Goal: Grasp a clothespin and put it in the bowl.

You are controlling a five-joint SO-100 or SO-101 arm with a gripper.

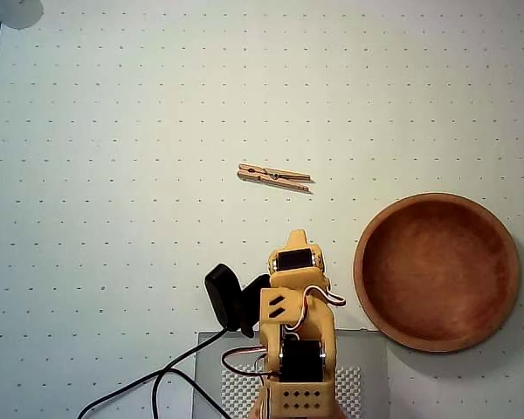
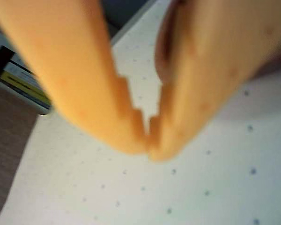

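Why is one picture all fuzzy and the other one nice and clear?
In the wrist view the orange tool sits so close to the camera that it blurs, its tips touching; the dotted mat behind is soft too. In the overhead view everything is sharp: the clothespin and the bowl cast faint shadows under even light.

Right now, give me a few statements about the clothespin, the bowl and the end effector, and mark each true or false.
1. The clothespin lies on the table, outside the bowl. True.
2. The bowl holds a clothespin. False: it is empty.
3. The end effector is shut with nothing between its fingertips. True.
4. In the overhead view the bowl sits left of the arm. False: it sits to the right.
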